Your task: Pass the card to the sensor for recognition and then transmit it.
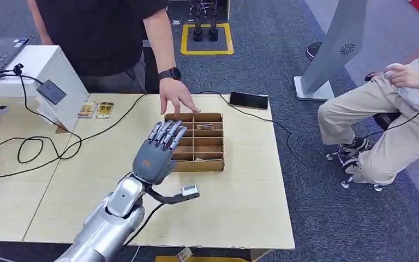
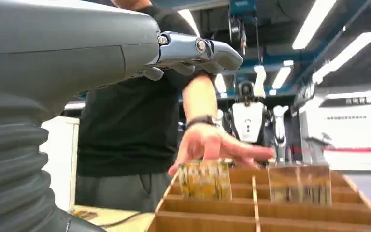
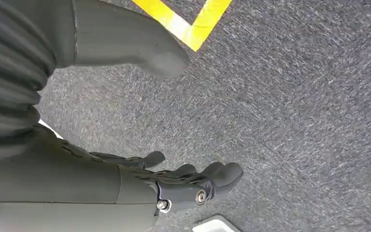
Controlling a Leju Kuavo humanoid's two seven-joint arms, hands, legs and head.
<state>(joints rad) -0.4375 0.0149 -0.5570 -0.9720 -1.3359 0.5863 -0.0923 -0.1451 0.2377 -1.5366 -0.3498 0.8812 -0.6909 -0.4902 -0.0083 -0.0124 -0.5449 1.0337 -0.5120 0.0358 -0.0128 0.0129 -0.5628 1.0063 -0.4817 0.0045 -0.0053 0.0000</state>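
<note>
1. The left hand hovers over the desk with its fingers stretched forward and slightly apart, grasping nothing; their tips reach the near-left edge of a cardboard divider box.
2. In the left wrist view, those same fingers extend straight out above the box, released.
3. The right hand hangs over grey carpet, its fingers loosely curved and parted, empty.
4. Cards stand upright in the box's compartments: in the left wrist view one patterned card sits in a far-left slot and another card in a slot beside it, both blurred.
5. A person's hand rests its fingertips on the far edge of the box, just beyond the robot's fingers; a dark watch is on that wrist.
6. Two more cards lie flat on the desk near a white stand carrying a small dark sensor, well to the left of the box.
7. Black cables loop across the desk, and a black phone lies near the far edge.
8. A seated person is to the right of the desk.
</note>
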